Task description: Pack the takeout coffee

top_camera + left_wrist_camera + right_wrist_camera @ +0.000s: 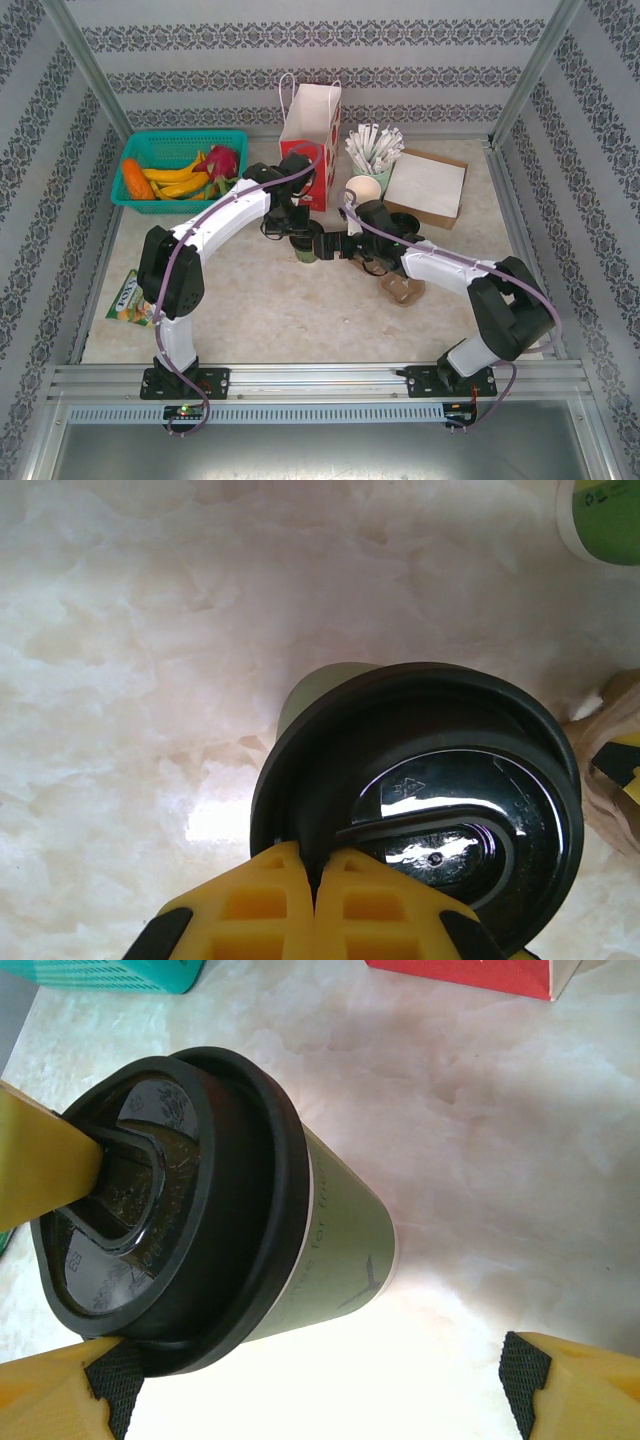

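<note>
Takeout coffee, small green paper cup with round black plastic lid (330,1250), stands upright just ahead of the right gripper's (315,1375) wide-spread jaws; left gripper (315,880), jaws closed, rests on the lid; both lie just before the red-and-white paper gift bag (310,125).

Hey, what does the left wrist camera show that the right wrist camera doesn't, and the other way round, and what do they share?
Left wrist adds a second paper cup at top right and a brown cardboard piece at the right edge. Right wrist adds a teal basket, a red bag and the lettering on the green side of the takeout coffee. Both show the coffee's black lid, the shut left tool against it, part of the open right tool, and the pale table.
</note>
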Controlling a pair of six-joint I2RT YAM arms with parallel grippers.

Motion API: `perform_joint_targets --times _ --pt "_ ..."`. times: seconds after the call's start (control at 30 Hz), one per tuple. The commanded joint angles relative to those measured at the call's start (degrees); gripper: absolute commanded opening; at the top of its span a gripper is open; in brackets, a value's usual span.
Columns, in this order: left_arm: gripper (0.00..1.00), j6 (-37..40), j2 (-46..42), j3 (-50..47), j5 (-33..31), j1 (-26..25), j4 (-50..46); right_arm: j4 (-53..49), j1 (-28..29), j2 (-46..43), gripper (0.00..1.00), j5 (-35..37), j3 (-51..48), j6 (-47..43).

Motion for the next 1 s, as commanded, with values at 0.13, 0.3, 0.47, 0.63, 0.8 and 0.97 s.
perform_joint_targets --times 0.13,0.3,0.47,0.63,0.8,0.97 --pt "0.0 3.39 3.36 -2.44 2.14 -0.84 -4.78 -1.44 -1.0 -2.96 0.93 11.5 -2.9 3.14" --pt "0.0 5.62 4.06 -0.86 2.62 -0.84 -6.15 -3.94 -3.46 -4.11 0.93 11.79 -3.19 6.9" --pt "0.06 7.52 4.25 1.17 2.59 -0.79 -8.46 -1.64 -2.25 -6.05 0.94 3.94 -1.1 8.17" --pt "0.15 8.16 4.05 3.85 4.34 -0.71 -9.2 -1.88 -0.92 -6.9 0.94 -0.24 0.82 8.33" --pt "0.19 8.16 3.76 5.25 5.13 -0.75 -9.3 -4.27 -0.51 -5.11 0.9 -1.18 3.31 12.9" --pt "0.2 8.16 3.25 6.17 5.87 -0.66 -9.58 -5.26 0.44 -3.35 0.8 0.82 3.86 14.92"
